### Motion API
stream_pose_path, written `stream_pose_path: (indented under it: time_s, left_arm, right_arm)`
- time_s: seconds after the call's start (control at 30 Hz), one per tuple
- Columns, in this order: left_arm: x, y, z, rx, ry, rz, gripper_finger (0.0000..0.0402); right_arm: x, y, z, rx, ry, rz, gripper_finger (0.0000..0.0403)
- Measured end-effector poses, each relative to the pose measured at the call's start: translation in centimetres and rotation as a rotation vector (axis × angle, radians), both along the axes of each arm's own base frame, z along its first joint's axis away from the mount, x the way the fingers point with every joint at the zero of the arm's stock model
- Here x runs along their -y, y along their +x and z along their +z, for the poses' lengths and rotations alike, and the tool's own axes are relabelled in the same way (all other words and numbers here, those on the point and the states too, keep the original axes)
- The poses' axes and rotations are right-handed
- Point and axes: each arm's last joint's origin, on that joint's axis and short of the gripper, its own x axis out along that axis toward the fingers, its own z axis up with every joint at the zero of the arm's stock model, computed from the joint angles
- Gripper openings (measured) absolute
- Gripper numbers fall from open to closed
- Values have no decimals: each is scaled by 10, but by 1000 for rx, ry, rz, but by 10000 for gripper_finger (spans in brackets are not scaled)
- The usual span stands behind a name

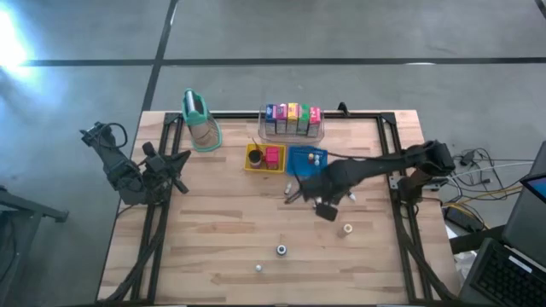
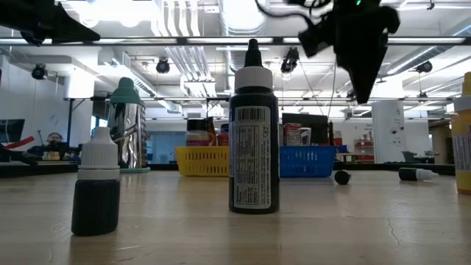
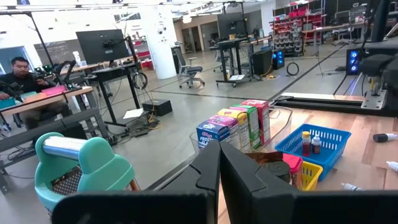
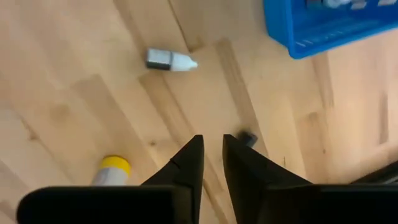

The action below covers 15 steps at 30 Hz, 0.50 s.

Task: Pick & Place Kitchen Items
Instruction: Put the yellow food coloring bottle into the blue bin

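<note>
Colourful cartons (image 1: pixel 292 116) stand in a row in the clear bin at the far edge. A red block (image 1: pixel 273 156) lies in the yellow tray (image 1: pixel 253 161), and small bottles (image 1: pixel 312 156) stand in the blue tray (image 1: pixel 300 166). My right gripper (image 1: pixel 300 193) hangs above the table's middle, just nearside of the blue tray. It points down, its fingers (image 4: pixel 186 165) a narrow gap apart with nothing between them. Below it lie a small white-tipped bottle (image 4: pixel 171 60), a yellow-capped bottle (image 4: pixel 111 169) and a small dark bottle (image 4: pixel 247 138). My left gripper (image 3: pixel 219 171) waits shut at the table's left edge.
A metal grater with a teal top (image 1: pixel 199 119) stands at the far left. Small bottles stand loose toward the near edge (image 1: pixel 347 228), (image 1: pixel 281 249), (image 1: pixel 258 268); the low view shows two dark ones close up (image 2: pixel 254 132), (image 2: pixel 96 188). Bare wood lies at the near left.
</note>
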Motion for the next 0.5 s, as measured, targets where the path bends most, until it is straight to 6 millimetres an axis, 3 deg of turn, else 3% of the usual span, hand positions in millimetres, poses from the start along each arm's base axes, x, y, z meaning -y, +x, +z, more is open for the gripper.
stream_pose_path:
  time_s: [0.27, 0.5]
  left_arm:
    - [0, 0, 0, 0, 0, 0, 14]
    - [0, 0, 0, 0, 0, 0, 14]
  right_arm:
    - [-49, -9, 36, 178, -95, 85, 35]
    - [-83, -32, 68, 339, -56, 40, 36]
